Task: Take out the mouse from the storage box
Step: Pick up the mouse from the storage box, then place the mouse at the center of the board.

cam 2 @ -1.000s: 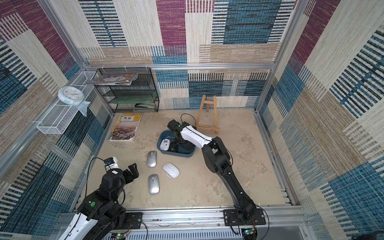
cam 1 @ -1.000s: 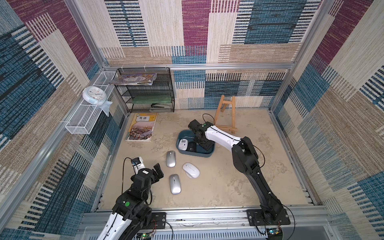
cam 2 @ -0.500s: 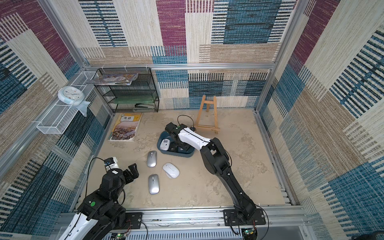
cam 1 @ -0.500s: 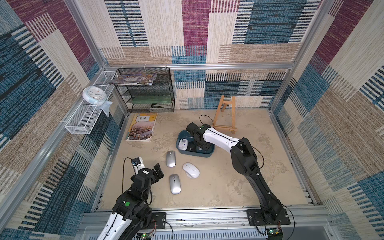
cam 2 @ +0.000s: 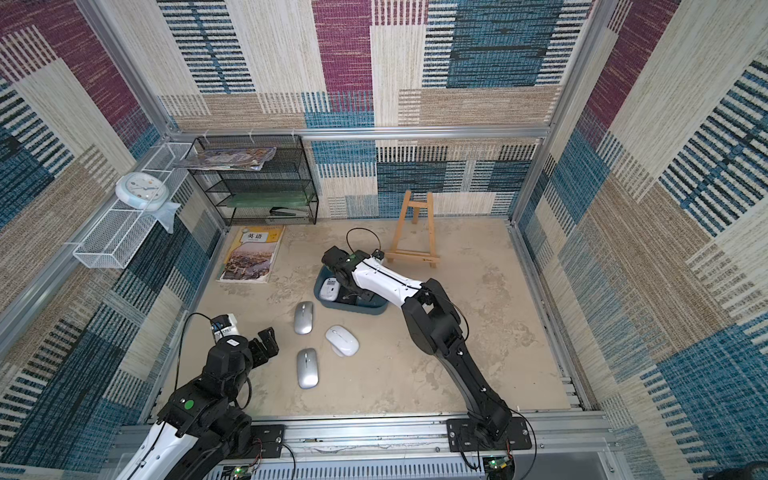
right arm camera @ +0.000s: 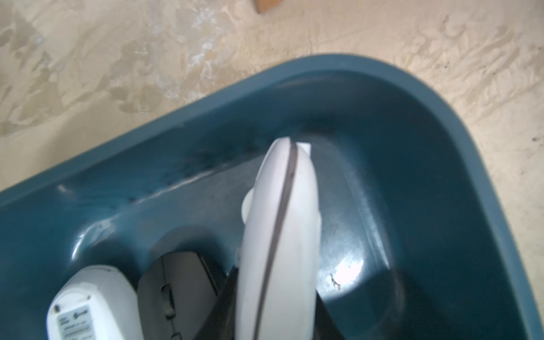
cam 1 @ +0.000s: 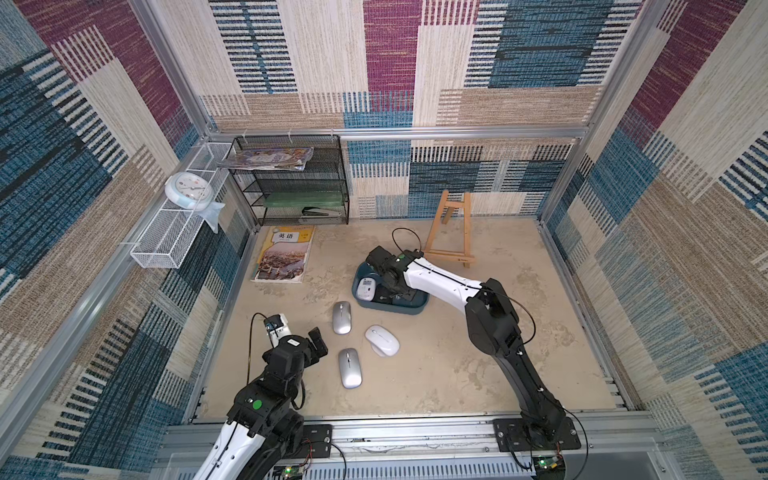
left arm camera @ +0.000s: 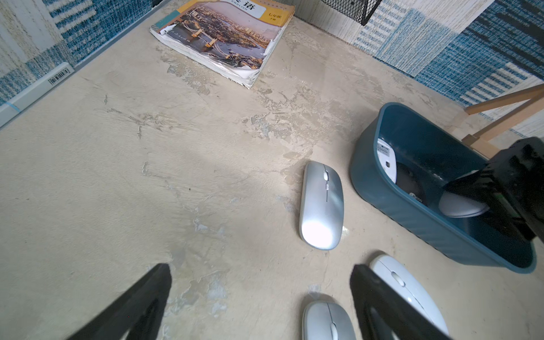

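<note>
White mouse [right arm camera: 279, 223] edgewise between right gripper [right arm camera: 275, 318] fingers [right arm camera: 325, 326]

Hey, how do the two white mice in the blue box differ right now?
The gripped mouse is turned on edge, clamped between the right end effector's jaws; the labelled mouse lies flat and untouched. The gripped mouse shows its side seam; the labelled mouse shows its stickered underside. Both are white and inside the box.
</note>
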`<action>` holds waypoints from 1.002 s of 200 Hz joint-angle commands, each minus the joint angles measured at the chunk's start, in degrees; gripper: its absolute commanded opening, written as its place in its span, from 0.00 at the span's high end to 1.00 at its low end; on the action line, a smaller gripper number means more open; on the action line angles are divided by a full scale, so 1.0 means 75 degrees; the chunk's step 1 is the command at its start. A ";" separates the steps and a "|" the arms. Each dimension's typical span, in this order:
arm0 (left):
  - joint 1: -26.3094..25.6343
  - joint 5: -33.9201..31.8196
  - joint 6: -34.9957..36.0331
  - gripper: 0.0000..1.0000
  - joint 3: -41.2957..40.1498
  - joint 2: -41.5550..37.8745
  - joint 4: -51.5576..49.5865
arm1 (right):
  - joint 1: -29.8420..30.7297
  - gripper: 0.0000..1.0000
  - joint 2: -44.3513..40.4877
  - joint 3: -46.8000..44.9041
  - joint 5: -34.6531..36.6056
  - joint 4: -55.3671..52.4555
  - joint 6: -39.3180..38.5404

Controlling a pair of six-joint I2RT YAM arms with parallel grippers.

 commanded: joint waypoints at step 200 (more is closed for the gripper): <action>0.0000 -0.0200 -0.0012 0.01 -0.0161 0.0252 0.0541 | 0.1017 0.86 -0.6050 -0.7284 -0.2467 0.4353 -0.3932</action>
